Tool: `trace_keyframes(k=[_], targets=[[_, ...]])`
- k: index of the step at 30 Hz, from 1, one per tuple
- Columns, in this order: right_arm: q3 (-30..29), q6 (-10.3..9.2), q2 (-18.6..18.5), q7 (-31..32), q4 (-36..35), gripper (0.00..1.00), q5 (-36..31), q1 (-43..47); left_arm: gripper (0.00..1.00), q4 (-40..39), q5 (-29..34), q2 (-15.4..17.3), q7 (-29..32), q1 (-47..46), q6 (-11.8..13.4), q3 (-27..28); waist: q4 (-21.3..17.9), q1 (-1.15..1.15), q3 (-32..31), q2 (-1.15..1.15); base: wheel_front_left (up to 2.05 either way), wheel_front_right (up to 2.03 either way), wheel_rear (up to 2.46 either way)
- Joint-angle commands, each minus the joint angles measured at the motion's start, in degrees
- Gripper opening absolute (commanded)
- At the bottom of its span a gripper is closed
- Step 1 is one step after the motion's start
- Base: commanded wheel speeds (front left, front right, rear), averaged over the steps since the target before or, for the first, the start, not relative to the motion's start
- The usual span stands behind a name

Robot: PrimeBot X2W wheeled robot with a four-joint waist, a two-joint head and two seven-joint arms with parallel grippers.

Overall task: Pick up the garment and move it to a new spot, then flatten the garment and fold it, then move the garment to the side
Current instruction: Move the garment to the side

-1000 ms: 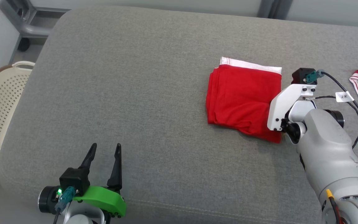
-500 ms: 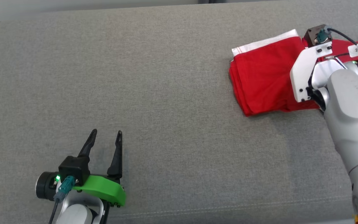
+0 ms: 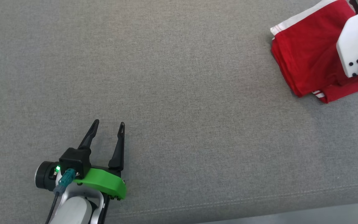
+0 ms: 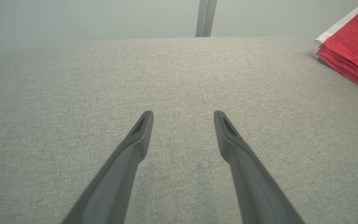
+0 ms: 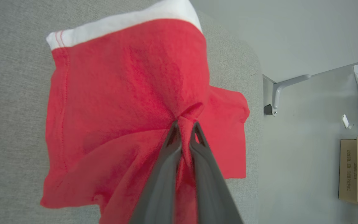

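Note:
The garment (image 3: 309, 53) is a folded red cloth with a white band, held over the top right of the grey cushion (image 3: 179, 93). In the right wrist view my right gripper (image 5: 185, 124) is shut on a pinched fold of the garment (image 5: 129, 102), which bunches up toward the fingertips. The right arm's white wrist bracket (image 3: 351, 46) covers part of the cloth in the head view. My left gripper (image 3: 108, 125) rests low at the lower left with its fingers open and nothing between them (image 4: 183, 115). The garment's stacked edge (image 4: 350, 53) shows at the right of the left wrist view.
The cushion's front seam (image 3: 259, 199) runs along the bottom, with pale floor beyond it. In the right wrist view the cushion's far edge drops to a floor with a cardboard box (image 5: 357, 171) and a grey frame leg (image 5: 278, 90).
The head camera has swung, shifting the whole picture. The right gripper, shut on the garment, has lifted it and carried it rightward. The left gripper has stayed open and swung along with the camera.

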Motion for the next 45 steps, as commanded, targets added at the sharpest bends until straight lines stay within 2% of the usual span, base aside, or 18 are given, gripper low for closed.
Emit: trace_keyframes(k=[1, 4, 9, 14, 20, 21, 22, 23, 28, 34, 38, 45], targets=[[0.92, -0.10, -2.43, 1.13, -2.51, 0.00, 1.53, 1.11, 1.00, -0.16, 0.27, 0.53, 0.08, -0.75, 0.26, 0.11, 0.73, 0.00, 0.34, 0.00, 0.00, 0.00, 0.00], [1.15, -0.09, -6.25, 2.76, -5.72, 0.00, 2.38, 2.30, 1.00, -0.38, 0.08, 0.78, 0.10, -0.28, 0.45, 0.21, 1.07, 0.00, 0.58, 0.00, 0.00, 0.00, 0.00], [-3.06, -0.10, -8.22, 1.80, -6.74, 0.00, 1.84, 4.57, 1.00, -0.96, 0.21, 1.23, 0.32, -0.66, 0.40, -0.06, 1.72, 0.00, 1.90, 0.00, 0.00, 0.00, 0.00], [-7.53, -0.10, -8.48, -1.93, -3.04, 0.00, -2.58, 4.75, 1.00, -1.71, 0.74, 1.74, 0.92, -1.78, 0.28, -0.44, 2.35, 0.00, 3.67, 0.00, 0.00, 0.00, 0.00], [-14.35, -0.10, -6.39, -6.93, 3.06, 0.00, -8.73, 4.63, 1.00, -2.52, 1.29, 2.09, 1.78, -2.96, 0.20, -1.21, 4.00, 0.00, 5.67, 0.00, 0.00, 0.00, 0.00], [-15.40, -0.10, -5.95, -8.12, 3.66, 0.14, -9.39, 4.58, 1.00, -2.64, 1.40, 2.17, 1.95, -3.00, 0.32, -1.26, 4.22, 0.00, 6.02, 0.00, 0.00, 0.00, 0.00], [-16.93, -0.10, -5.59, -9.56, 5.51, 0.68, -11.02, 4.63, 1.00, -2.90, 1.50, 2.32, 2.16, -3.14, 0.46, -1.30, 4.61, 0.00, 6.71, 0.00, 0.00, 0.00, 0.00], [-17.88, -0.10, -5.24, -10.28, 6.30, 1.00, -11.47, 4.46, 1.00, -3.00, 1.52, 2.37, 2.12, -3.23, 0.44, -1.32, 4.78, 0.00, 7.01, 0.00, 0.00, 0.00, 0.00], [-21.60, -0.10, -3.63, -12.76, 9.05, 1.00, -14.96, 3.92, 1.00, -3.00, 1.47, 2.45, 1.67, -3.68, 0.63, -1.30, 5.19, 0.00, 7.50, 0.00, 0.00, 0.00, 0.00], [-24.82, -0.10, -1.58, -18.20, 9.07, 1.00, -16.97, 3.54, 1.00, -2.68, 0.39, 1.62, 0.25, -3.81, 0.97, -0.65, 5.16, 0.00, 5.84, 0.00, 0.00, 0.00, 0.00], [-25.61, -0.10, 0.26, -23.04, 9.86, 1.00, -15.41, 4.12, 1.00, -2.35, -0.92, 0.95, -0.94, -3.04, 1.04, 0.27, 4.77, 0.00, 3.60, 0.00, 0.00, 0.00, 0.00], [-27.42, -0.09, 4.18, -31.80, 8.94, 1.00, -8.55, 8.34, 1.00, -1.24, -3.34, -0.55, -1.66, -1.03, 2.01, 1.58, 5.25, 0.00, -2.30, 0.00, 0.00, 0.00, 0.00]])
